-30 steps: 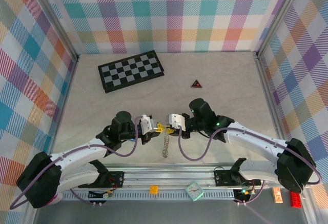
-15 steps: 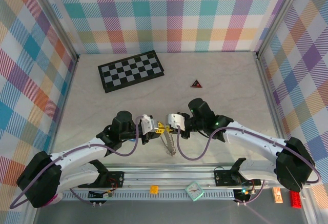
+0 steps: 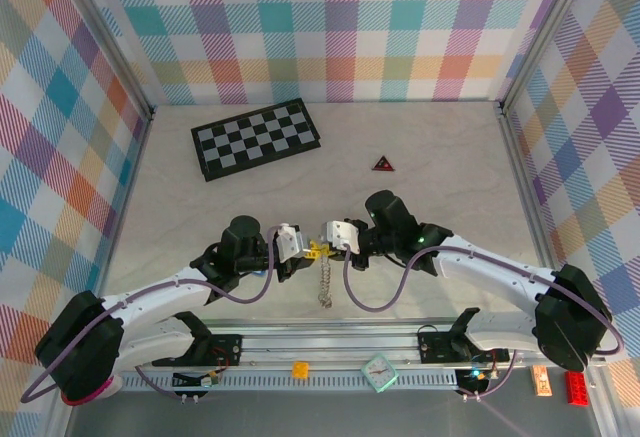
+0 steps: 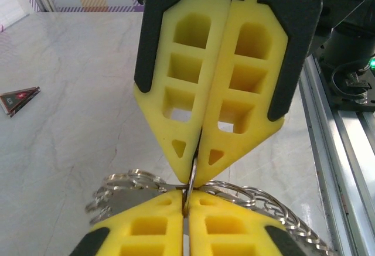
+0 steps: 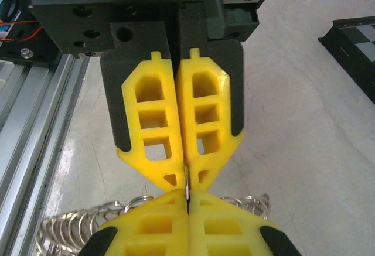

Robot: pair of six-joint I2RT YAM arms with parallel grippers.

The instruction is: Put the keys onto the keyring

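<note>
left gripper (image 4: pixel 186 197) and right gripper (image 5: pixel 187 196) both clamped on the keyring (image 3: pixel 324 285); i judge threading unstarted; next, free one for a key.

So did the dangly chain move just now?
Yes. The chain has swung back left, away from the teal clock, and now hangs straight down.
</note>
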